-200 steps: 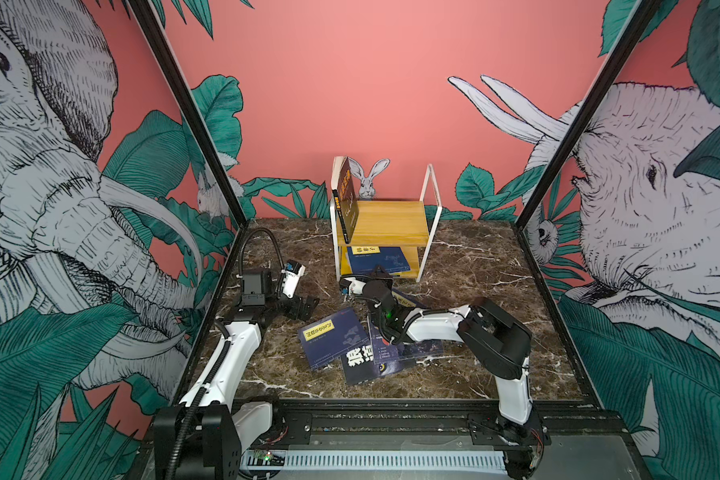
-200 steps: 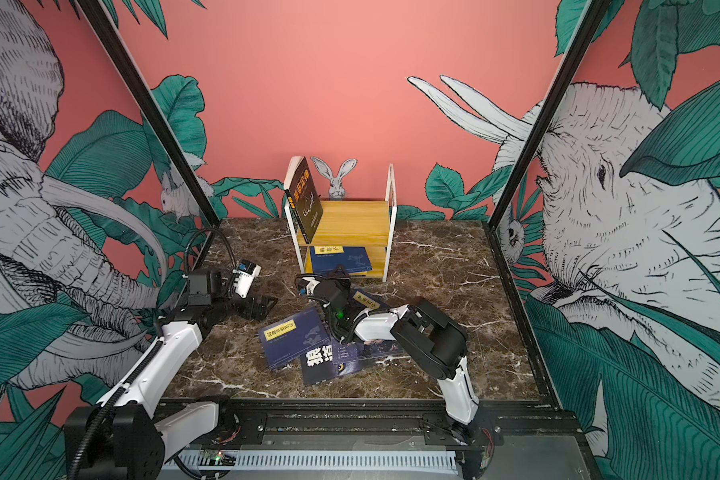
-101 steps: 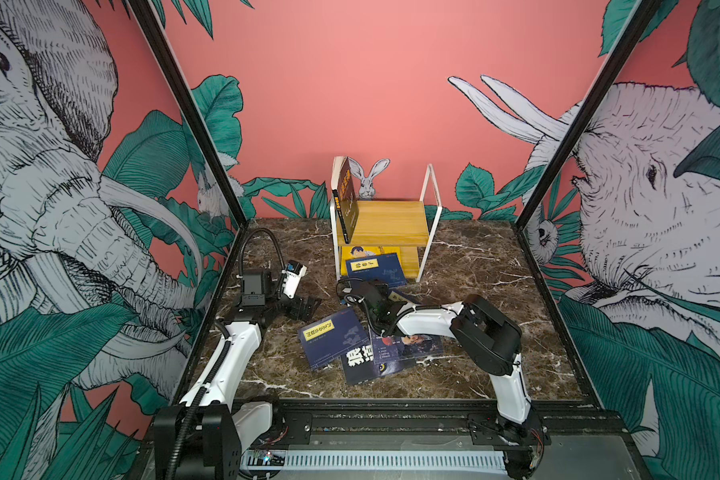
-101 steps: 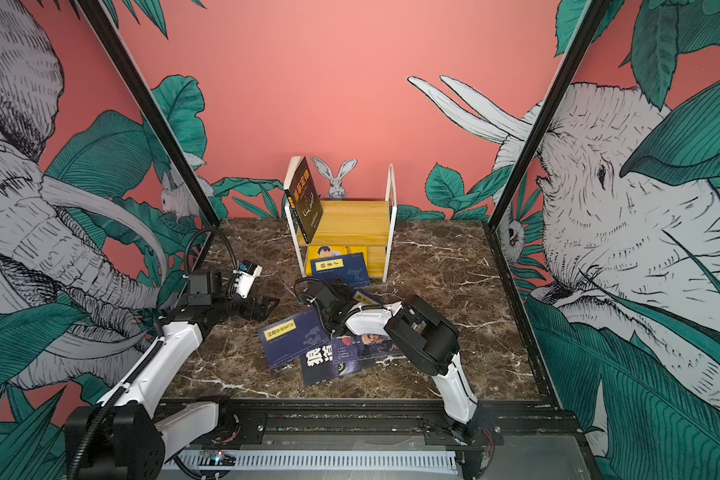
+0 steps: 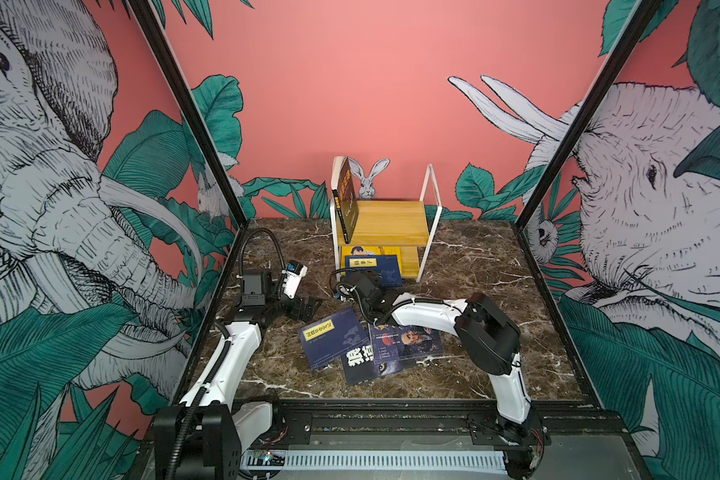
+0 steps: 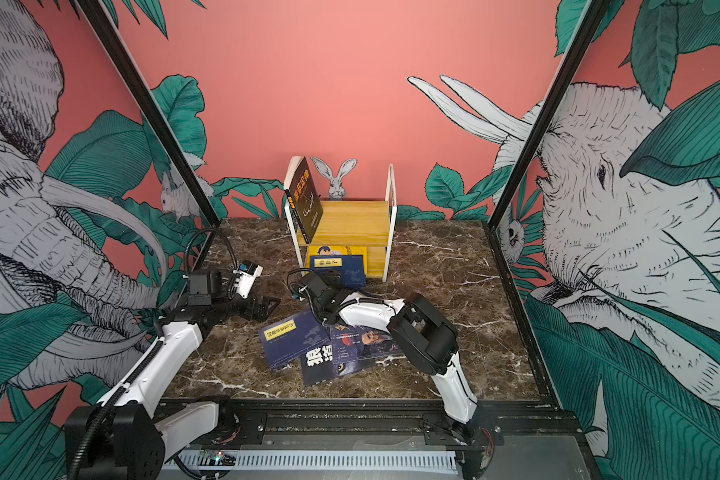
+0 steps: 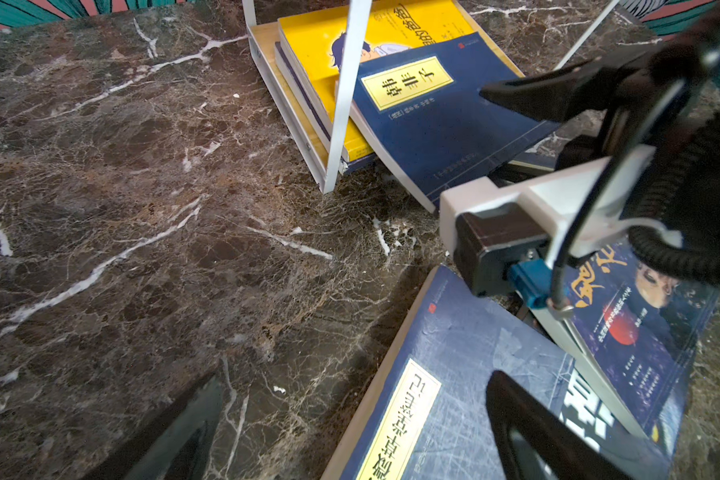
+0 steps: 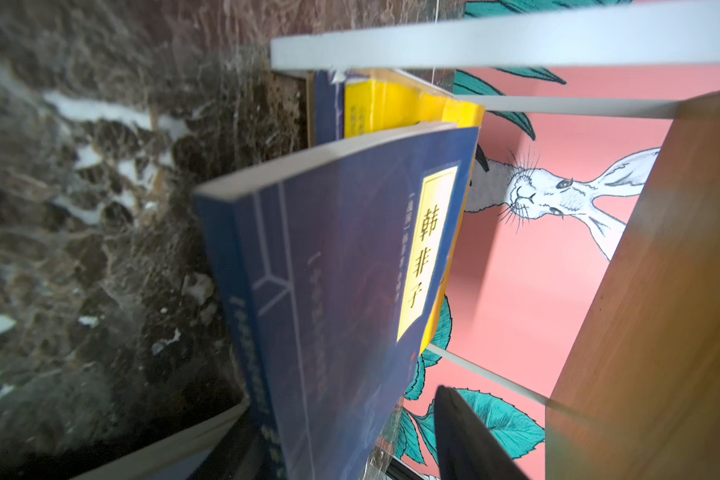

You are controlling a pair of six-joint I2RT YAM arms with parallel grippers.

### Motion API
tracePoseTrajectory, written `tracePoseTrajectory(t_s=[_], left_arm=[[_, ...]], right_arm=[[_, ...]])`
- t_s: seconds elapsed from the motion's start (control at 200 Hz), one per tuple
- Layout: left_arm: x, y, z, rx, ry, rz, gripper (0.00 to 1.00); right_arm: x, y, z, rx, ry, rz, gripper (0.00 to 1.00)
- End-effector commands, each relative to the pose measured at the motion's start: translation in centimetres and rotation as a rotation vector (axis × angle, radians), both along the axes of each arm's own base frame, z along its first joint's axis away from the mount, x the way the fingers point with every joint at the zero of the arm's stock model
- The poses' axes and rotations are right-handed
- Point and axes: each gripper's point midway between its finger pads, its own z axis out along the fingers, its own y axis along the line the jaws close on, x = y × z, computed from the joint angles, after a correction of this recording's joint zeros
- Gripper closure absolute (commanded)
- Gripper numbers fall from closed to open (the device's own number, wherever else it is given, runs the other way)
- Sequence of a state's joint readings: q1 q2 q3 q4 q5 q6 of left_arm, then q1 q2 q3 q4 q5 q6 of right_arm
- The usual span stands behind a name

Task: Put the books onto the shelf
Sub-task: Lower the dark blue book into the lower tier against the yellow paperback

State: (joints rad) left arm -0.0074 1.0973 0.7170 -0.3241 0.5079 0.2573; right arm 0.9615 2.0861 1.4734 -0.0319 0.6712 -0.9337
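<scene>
The shelf (image 5: 391, 220) stands at the back. A dark book (image 5: 346, 199) leans upright on its top tier. On the lower tier lies a yellow book (image 5: 375, 250), and on it a navy book (image 5: 375, 268) (image 8: 350, 270) juts out over the front. My right gripper (image 5: 371, 277) is open at that book's near edge, one finger above and one below, with a gap. My left gripper (image 5: 308, 305) (image 7: 356, 378) hovers open beside three books on the table: navy with a yellow label (image 5: 329, 338), white characters (image 5: 362, 361), and a face cover (image 5: 408, 340).
The shelf's white frame posts (image 7: 341, 104) flank the lower tier's opening. Black cage posts (image 5: 200, 137) and painted walls close in the marble table (image 5: 275, 374) on three sides. My right arm (image 5: 425, 311) reaches over the books on the table.
The right jaws have opened around the navy book, which now lies lower and uncovers more of the yellow book behind it. The left arm has stayed put.
</scene>
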Motion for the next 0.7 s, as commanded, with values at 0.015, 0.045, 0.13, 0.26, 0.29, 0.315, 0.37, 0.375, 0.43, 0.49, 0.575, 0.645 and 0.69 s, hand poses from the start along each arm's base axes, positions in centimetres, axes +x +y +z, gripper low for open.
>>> tracePoseTrajectory(t_s=[0.015,0.045,0.13,0.26,0.29,0.315,0.37,0.375,0.43,0.49,0.575,0.645,0.69], left_arm=[[-0.2,0.0,1.3,-0.014,-0.024,-0.001,0.00],[-0.2,0.0,1.4,-0.015,-0.028,-0.001,0.00],[-0.2,-0.1,1.3,-0.017,-0.019,-0.001,0.01],[-0.3,0.0,1.3,-0.018,-0.021,0.001,0.00],[-0.2,0.0,1.3,-0.020,-0.022,0.001,0.01],[-0.2,-0.1,1.3,-0.022,-0.022,0.000,0.00],[-0.2,-0.1,1.2,-0.023,-0.014,0.001,0.01],[-0.2,-0.1,1.2,-0.023,-0.015,0.001,0.01],[-0.1,0.0,1.4,-0.023,-0.014,0.006,0.00],[-0.2,0.0,1.5,-0.024,-0.021,0.004,0.01],[-0.3,0.0,1.2,-0.024,-0.024,0.004,0.01],[-0.3,0.1,1.3,-0.025,-0.019,0.008,0.00],[-0.3,0.2,1.5,-0.025,-0.021,0.010,0.00]], right_arm=[[0.8,0.8,-0.4,-0.006,0.017,0.009,0.37],[0.9,0.8,-0.5,-0.003,0.021,0.005,0.37],[1.1,0.6,-0.7,-0.009,0.032,-0.006,0.34],[0.6,0.5,-0.7,0.003,0.058,0.002,0.26],[0.5,0.4,-0.5,0.014,0.065,-0.001,0.23],[0.3,0.3,-0.4,0.019,0.073,-0.004,0.22],[-0.2,-0.1,-0.1,0.024,0.091,-0.010,0.20],[-0.2,-0.1,0.0,0.026,0.093,-0.011,0.19],[-0.7,-0.2,0.5,0.053,0.111,-0.004,0.15],[-1.3,-0.4,0.9,0.078,0.130,0.005,0.11],[-1.3,-0.7,1.4,0.093,0.124,-0.010,0.11],[-1.3,-0.9,1.4,0.081,0.126,-0.016,0.11],[-1.2,-1.0,1.5,0.085,0.122,-0.014,0.11]])
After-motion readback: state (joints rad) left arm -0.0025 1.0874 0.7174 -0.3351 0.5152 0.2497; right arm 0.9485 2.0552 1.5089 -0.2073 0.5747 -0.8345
